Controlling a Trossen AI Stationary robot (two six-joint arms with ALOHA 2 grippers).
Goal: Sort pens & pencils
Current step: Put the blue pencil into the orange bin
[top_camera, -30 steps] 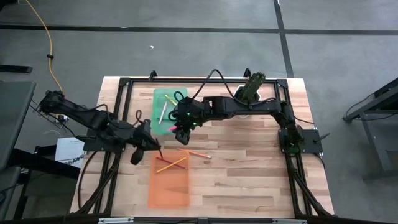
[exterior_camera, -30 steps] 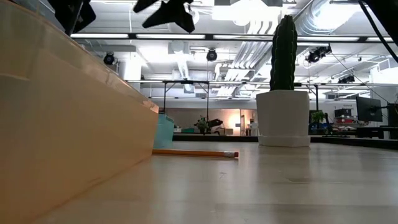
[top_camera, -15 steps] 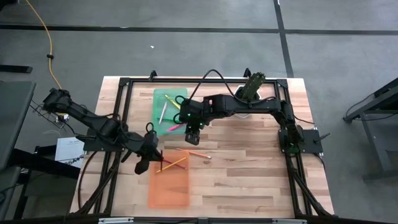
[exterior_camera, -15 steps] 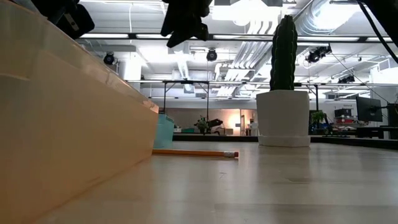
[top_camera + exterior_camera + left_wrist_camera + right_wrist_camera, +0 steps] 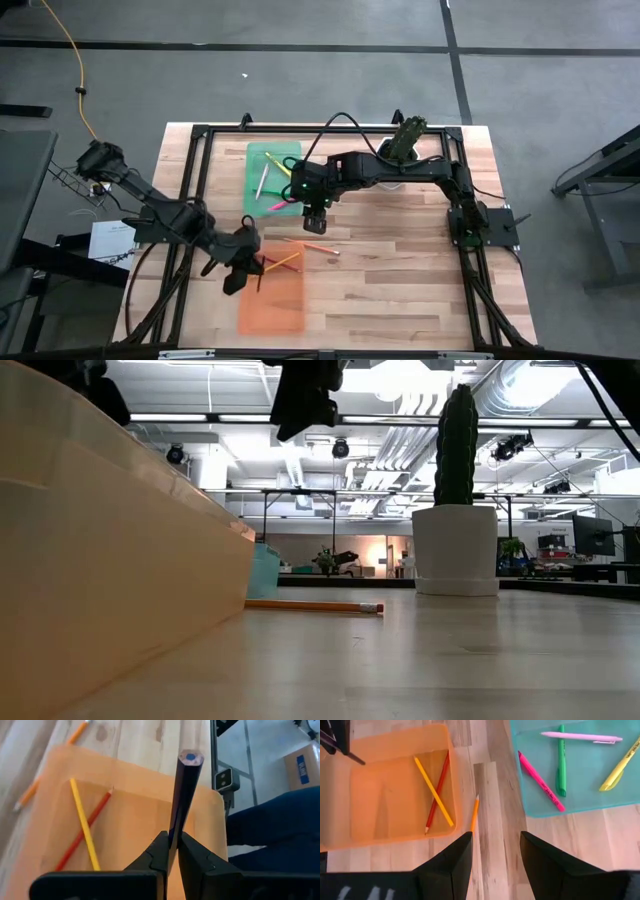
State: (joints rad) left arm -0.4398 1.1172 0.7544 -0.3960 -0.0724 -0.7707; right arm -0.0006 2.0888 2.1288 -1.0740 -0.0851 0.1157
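Observation:
My left gripper [image 5: 243,270] is shut on the dark pencil [image 5: 184,795] above the far left part of the orange tray [image 5: 272,305]. A yellow pencil [image 5: 84,825] and a red pencil [image 5: 92,817] lie crossed in that tray. An orange pencil [image 5: 318,246] lies on the table beside it. The magenta [image 5: 540,782], green [image 5: 561,762], pale pink [image 5: 582,737] and yellow [image 5: 619,766] pens lie in the green tray [image 5: 258,190]. My right gripper [image 5: 495,865] is open and empty above the table between the trays. My left gripper pinches the dark pencil's shaft [image 5: 173,837] between its two fingers. The pencil lies across the fingertips and sticks out on both sides of them, one end [image 5: 190,757] slanting down toward the tray. It is lifted clear of the tray.
A potted cactus [image 5: 405,140] stands at the table's far edge behind my right arm. The black frame rails [image 5: 195,190] run along the table's sides. There is bare wood to the right of the orange tray.
My left gripper has carried the dark pencil toward the table's near edge and a little right, to above the orange tray. My right gripper has gone from the green tray's near right corner toward the table's right.

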